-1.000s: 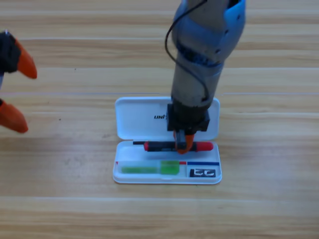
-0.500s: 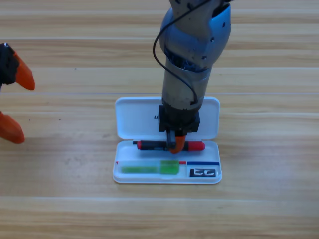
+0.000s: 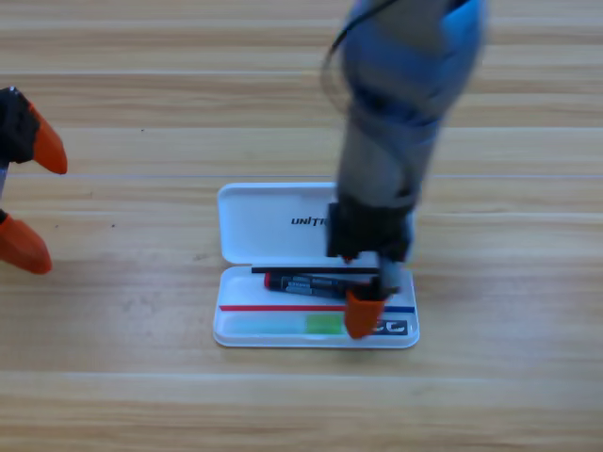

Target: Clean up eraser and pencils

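One white case (image 3: 273, 221) lies open on the wooden table (image 3: 113, 377), its lid flipped up behind the tray. Inside the tray I count two pencils, two markers and one eraser. The red marker (image 3: 306, 282) lies along the back of the tray, free of any grip. The green marker (image 3: 283, 324) lies along the front, and the eraser (image 3: 394, 328) sits at the front right corner, partly hidden. The right gripper (image 3: 366, 311) points down over the tray's right side, one orange jaw just beside the eraser; it is spread open. The left gripper (image 3: 24, 202) waits at the left edge, its two jaws spread wide, holding nothing.
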You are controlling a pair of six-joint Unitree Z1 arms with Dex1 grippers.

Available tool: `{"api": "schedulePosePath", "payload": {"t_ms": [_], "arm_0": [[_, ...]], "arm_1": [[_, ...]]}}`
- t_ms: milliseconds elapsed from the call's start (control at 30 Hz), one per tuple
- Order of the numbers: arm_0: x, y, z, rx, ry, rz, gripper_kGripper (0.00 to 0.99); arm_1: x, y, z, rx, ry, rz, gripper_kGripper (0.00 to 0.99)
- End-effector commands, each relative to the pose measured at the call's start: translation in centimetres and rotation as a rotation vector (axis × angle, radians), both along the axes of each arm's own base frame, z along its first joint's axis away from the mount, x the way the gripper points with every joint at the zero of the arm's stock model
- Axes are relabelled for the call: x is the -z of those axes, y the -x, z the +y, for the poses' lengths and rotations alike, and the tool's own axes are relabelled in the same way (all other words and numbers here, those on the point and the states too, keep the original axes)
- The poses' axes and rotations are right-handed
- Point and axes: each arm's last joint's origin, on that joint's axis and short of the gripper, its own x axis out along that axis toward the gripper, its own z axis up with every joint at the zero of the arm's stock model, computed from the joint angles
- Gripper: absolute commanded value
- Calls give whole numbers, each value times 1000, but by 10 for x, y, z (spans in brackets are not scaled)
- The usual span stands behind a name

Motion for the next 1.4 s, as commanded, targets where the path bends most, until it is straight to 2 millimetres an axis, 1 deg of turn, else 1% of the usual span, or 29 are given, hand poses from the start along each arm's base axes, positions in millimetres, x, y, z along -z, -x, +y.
{"api": "schedulePosePath", "payload": {"t_ms": [33,100,200,300,400,467,533,633,667,700,833,933,1067,1267,1400], "arm_0": [[-3,-16,-6,-23,48,-38,988],[-8,-29,-7,-53,77,-92,979],[-11,-57,-5,-98,134,-153,957],[-9,-86,-1,-134,193,-197,900],[3,-117,5,-158,256,-215,851],[15,-139,11,-167,303,-199,799],[32,-158,17,-170,346,-173,729],[61,-181,25,-173,407,-125,540],[71,-186,25,-172,421,-107,463],[80,-191,25,-167,433,-90,365],[118,-198,23,-155,467,-34,0],[143,-196,23,-159,480,8,0],[170,-191,21,-167,488,82,0],[194,-183,2,-116,535,212,0],[202,-185,-10,-91,561,293,0]], "arm_1": [[-99,65,-79,-9,-305,30,965],[-109,84,-108,19,-409,-10,976],[-123,108,-144,64,-542,-54,985],[-135,131,-174,78,-630,-76,986],[-145,149,-199,83,-696,-77,986],[-146,157,-209,77,-720,-80,986],[-143,160,-213,75,-734,-83,986],[-141,160,-212,76,-731,-80,986],[-141,160,-212,74,-732,-74,986],[-141,160,-211,70,-736,-68,986],[-140,161,-211,66,-740,-57,986],[-138,161,-210,60,-740,-40,986],[-133,160,-209,60,-740,-38,986],[-133,159,-208,58,-744,-37,986],[-135,160,-209,56,-753,-31,986]]}}
